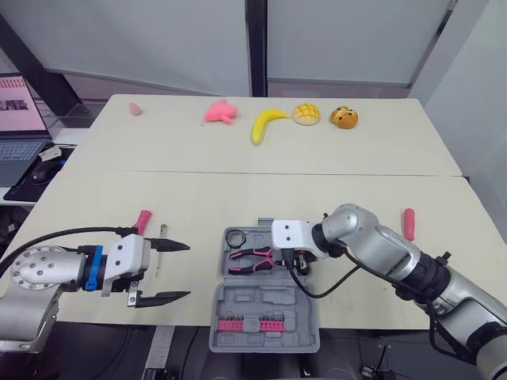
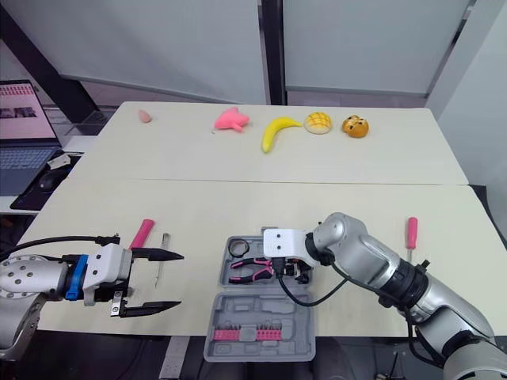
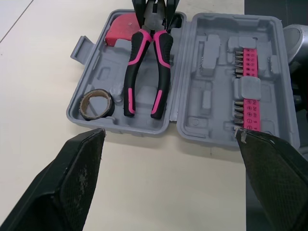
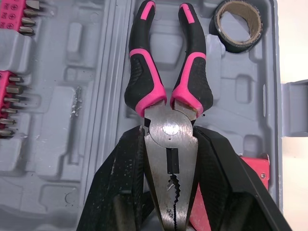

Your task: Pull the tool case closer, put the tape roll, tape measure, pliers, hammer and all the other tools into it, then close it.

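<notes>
The grey tool case (image 1: 265,305) lies open at the table's front edge. In it are the black tape roll (image 1: 235,237), a red tape measure (image 3: 120,30) and the pink-handled pliers (image 1: 252,260). A pink strip of bits (image 1: 252,324) sits in the near half. My right gripper (image 4: 168,132) is down in the case, its fingers pressed on both sides of the pliers' head. My left gripper (image 1: 188,271) hangs open to the left of the case, holding nothing. Beside it on the table lie a pink-handled tool (image 1: 142,221) and a thin metal tool (image 1: 161,245). A pink screwdriver (image 1: 409,223) lies to the right.
On the far table sit a pink toy (image 1: 220,112), a banana (image 1: 265,123), a bun (image 1: 306,114), an orange toy (image 1: 344,118) and a small pink piece (image 1: 135,108). A laptop (image 1: 17,119) stands on a desk at far left.
</notes>
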You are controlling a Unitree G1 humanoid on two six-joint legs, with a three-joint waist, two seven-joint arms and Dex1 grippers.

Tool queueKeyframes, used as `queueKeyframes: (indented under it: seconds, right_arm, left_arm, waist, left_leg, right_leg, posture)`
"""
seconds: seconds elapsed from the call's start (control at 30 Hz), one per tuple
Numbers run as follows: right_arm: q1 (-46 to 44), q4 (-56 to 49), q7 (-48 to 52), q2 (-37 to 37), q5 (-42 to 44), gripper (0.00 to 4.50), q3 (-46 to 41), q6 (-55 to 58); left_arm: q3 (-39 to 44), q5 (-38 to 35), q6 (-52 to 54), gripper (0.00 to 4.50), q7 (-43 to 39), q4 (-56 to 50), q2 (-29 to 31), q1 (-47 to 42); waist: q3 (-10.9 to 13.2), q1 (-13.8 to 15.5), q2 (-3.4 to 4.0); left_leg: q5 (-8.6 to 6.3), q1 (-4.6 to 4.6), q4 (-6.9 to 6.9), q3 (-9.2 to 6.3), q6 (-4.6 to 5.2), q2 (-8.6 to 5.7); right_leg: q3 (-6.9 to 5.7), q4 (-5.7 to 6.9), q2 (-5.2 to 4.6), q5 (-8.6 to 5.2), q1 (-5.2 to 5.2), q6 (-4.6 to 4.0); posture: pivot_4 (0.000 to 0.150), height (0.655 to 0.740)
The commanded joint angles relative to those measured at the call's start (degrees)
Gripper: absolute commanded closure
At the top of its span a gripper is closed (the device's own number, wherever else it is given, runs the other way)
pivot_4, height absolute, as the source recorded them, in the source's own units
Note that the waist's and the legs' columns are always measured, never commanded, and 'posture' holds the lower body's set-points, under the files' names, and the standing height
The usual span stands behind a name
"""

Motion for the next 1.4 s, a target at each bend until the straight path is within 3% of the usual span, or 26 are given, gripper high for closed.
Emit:
queueKeyframes:
  seconds: [0.03,0.7,0.77,0.9,1.1,1.4]
  right_arm:
    - [-0.7,-0.9,0.2,1.1,-0.9,3.23,-0.2,-1.1]
    - [2.8,3.5,-1.1,5.9,-3.7,3.23,0.2,-1.4]
    - [2.6,3.5,-0.7,5.4,-3.7,2.52,-0.1,-2.1]
    - [1.4,1.6,1.3,5.8,-1.4,1.73,-2.3,-1.9]
    - [0.7,0.2,2.1,8.6,3.0,1.73,-6.0,-4.3]
    - [3.5,6.7,-0.1,12.4,1.7,3.60,-4.0,-10.7]
  left_arm:
    - [-0.1,-0.2,-0.6,0.00,0.2,-1.0,0.2,0.1]
    - [-2.1,0.0,0.5,0.00,1.2,-1.4,0.3,-2.0]
    - [-2.1,0.0,0.6,0.00,1.4,-1.4,0.4,-2.1]
    - [-2.3,-0.1,0.9,0.00,1.5,-1.5,0.5,-2.3]
    - [-2.0,-0.2,1.1,0.00,1.3,-1.5,0.6,-2.3]
    - [-1.7,-0.4,2.0,0.00,1.4,-1.9,0.9,-2.2]
  waist:
    - [0.0,0.0,0.00]
    - [0.0,-0.5,-0.01]
    - [0.0,-0.5,-0.01]
    - [0.0,-0.5,-0.01]
    - [0.0,-0.5,-0.02]
    - [0.0,-0.5,-0.03]
  left_leg:
    - [0.00,0.00,0.01,0.00,0.00,0.00]
    - [0.00,0.01,0.02,0.01,0.00,0.00]
    - [0.00,0.01,0.02,0.00,0.00,0.00]
    - [0.00,0.01,0.02,0.00,0.00,0.00]
    - [0.00,0.02,0.03,-0.01,0.00,0.00]
    - [0.00,0.01,0.03,-0.02,0.00,0.00]
  right_leg:
    - [0.00,0.00,0.00,0.00,0.00,0.00]
    - [0.02,0.05,0.01,0.00,-0.01,-0.01]
    - [0.02,0.05,0.01,0.00,-0.01,-0.01]
    - [0.01,0.05,0.01,0.01,-0.01,-0.01]
    - [0.01,0.06,0.01,0.01,0.00,-0.01]
    - [0.00,0.07,0.01,0.01,0.00,-0.01]
  posture:
    - [0.150,0.7369]
    - [0.150,0.7369]
    - [0.150,0.7369]
    - [0.150,0.7369]
    - [0.150,0.7369]
    - [0.150,0.7369]
